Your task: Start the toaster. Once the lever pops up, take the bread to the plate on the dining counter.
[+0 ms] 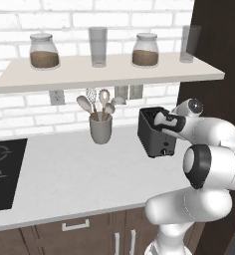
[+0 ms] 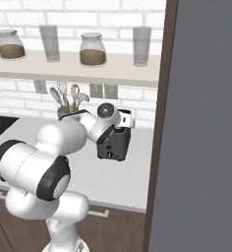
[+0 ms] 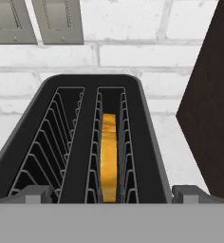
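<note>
The pincer (image 3: 112, 195) is held just above the toaster (image 3: 88, 142), its two grey tips seen low in the hand view, one at each side and spread roughly over the toaster's edges; nothing is gripped between them. Directly below, the bread (image 3: 109, 156) is seen standing on edge in the right-hand slot, its yellow crust below the rim, while the left-hand slot is empty. From this it is judged that the slice has not yet been lifted out; whether the lever has been pressed or has popped up cannot be told, since the lever itself is not shown clearly. The lifting of the slice and the carrying of it to the plate are judged to be left. In the left base view the toaster (image 1: 157, 133) is seen as a black box on the pale worktop (image 1: 79, 169), near the dark wall panel (image 1: 214, 40) and to the right of a grey cup of utensils (image 1: 100, 127), with the hand hanging over its top. In the right base view the toaster (image 2: 114, 142) is partly covered by the arm, and its small pale knob is shown low on the front. The slots and bread are made out in the hand view; the shelf (image 1: 109, 72) of jars is given by the base views.
</note>
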